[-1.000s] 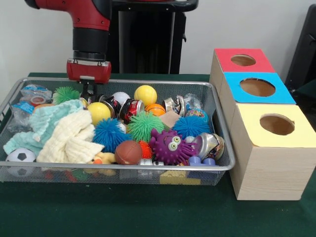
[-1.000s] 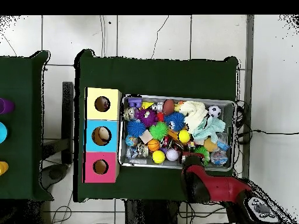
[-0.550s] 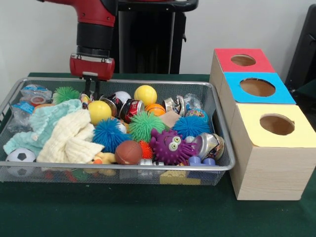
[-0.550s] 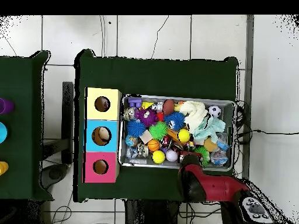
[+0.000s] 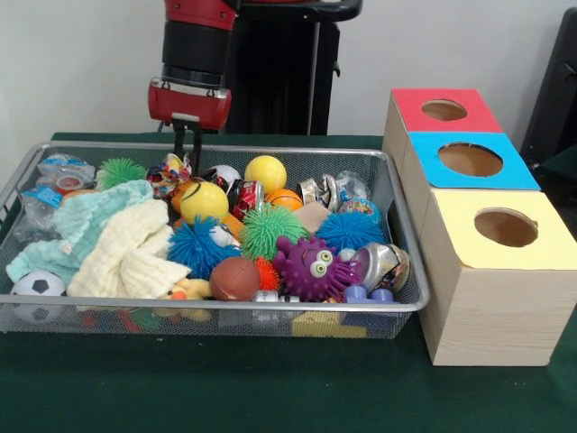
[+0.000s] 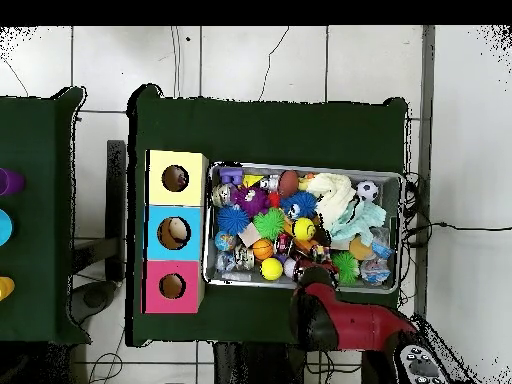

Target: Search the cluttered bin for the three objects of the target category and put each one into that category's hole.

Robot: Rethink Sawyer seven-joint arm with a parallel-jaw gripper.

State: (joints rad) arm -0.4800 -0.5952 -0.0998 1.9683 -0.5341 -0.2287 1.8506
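Since a second ago the arm has swung toward the middle of the bin's back edge and risen, and the yellow ball (image 5: 205,200) under it now sits a little further toward the bin's centre. Its gripper (image 5: 187,152) hangs above the back of the wire bin (image 5: 407,271), just over a crinkled colourful wrapper (image 5: 169,173) and the yellow ball; whether its thin dark fingers are parted or closed I cannot tell, and the wrapper hangs from them. Behind the yellow ball lie a white ball (image 5: 219,177), a red can (image 5: 243,195) and a second yellow ball (image 5: 265,172). Toward the front sit a blue spiky ball (image 5: 196,244), a green spiky ball (image 5: 270,229), a purple spiky toy with eyes (image 5: 310,268), a brown football (image 5: 233,278) and pale cloths (image 5: 117,248). Beside the bin stand three boxes with round holes: red (image 5: 444,109), blue (image 5: 471,160) and yellow (image 5: 505,227).
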